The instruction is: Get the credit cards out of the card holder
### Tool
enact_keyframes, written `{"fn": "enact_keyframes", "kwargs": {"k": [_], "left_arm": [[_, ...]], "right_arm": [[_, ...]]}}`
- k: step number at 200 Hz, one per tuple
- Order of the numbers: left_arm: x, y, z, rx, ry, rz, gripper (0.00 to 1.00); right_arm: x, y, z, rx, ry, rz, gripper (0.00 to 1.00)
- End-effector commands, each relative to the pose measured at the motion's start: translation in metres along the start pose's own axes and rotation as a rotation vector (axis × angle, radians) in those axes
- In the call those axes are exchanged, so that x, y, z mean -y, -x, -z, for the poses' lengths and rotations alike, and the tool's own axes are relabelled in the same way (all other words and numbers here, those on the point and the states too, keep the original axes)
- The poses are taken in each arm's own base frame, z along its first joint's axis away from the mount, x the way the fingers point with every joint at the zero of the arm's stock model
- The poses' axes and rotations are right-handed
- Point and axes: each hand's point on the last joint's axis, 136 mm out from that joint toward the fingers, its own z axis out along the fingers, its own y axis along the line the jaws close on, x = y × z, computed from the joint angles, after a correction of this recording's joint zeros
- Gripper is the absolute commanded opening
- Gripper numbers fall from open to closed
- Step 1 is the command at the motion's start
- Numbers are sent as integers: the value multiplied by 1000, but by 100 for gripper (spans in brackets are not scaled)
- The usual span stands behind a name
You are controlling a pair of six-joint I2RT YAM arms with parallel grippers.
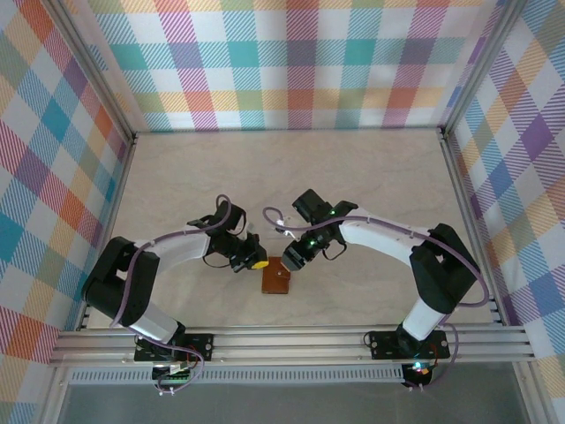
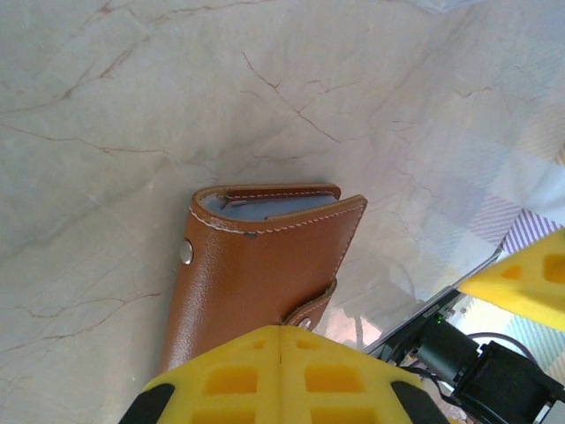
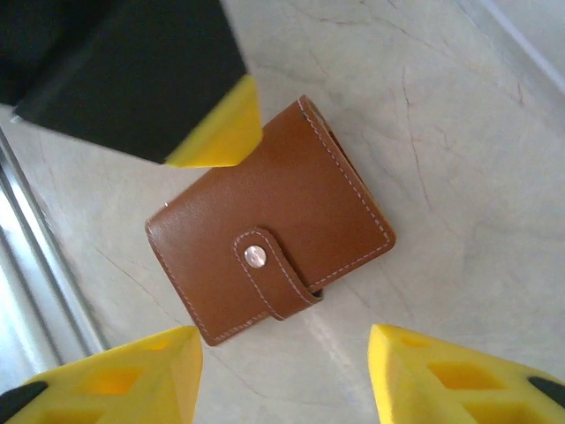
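Top external: on the table [image 1: 371,177], at mid-front between your two arms, the card holder [image 1: 276,281] lies flat, snapped closed.
Your left pincer [image 2: 281,353], pads pressed together, sits over one end. Your right pincer [image 3: 282,371], jaws apart, hovers above, with the holder's long axis skewed across its fingertips' line. The strap tab [image 3: 269,278] wraps the edge nearer one of its fingers; reckon the credit cards tucked inside.

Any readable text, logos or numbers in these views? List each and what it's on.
No text can be read.
The card holder is plain brown leather with a blank snap stud and no brand mark.
On the small module below the left arm's base, any print is too small to read.
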Motion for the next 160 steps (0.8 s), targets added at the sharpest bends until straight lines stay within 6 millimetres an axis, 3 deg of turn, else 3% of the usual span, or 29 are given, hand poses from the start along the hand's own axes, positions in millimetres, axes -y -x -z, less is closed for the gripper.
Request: {"fn": "enact_keyframes", "kwargs": {"k": [1, 47, 79, 116, 160], "left_arm": [[2, 0, -7, -18, 7, 19, 0], [-8, 3, -14, -12, 26, 11, 0], [-14, 1, -17, -19, 35, 18, 0], [-19, -3, -19, -33, 45, 23, 0], [-23, -6, -20, -42, 46, 32, 0]], "right_arm": [[1, 1, 5, -2, -31, 295, 53], [-5, -2, -2, -4, 15, 565, 51], [-15, -5, -18, -24, 33, 691, 51], [-19, -13, -36, -73, 48, 710, 50], [-9, -16, -53, -85, -21, 682, 54]]}}
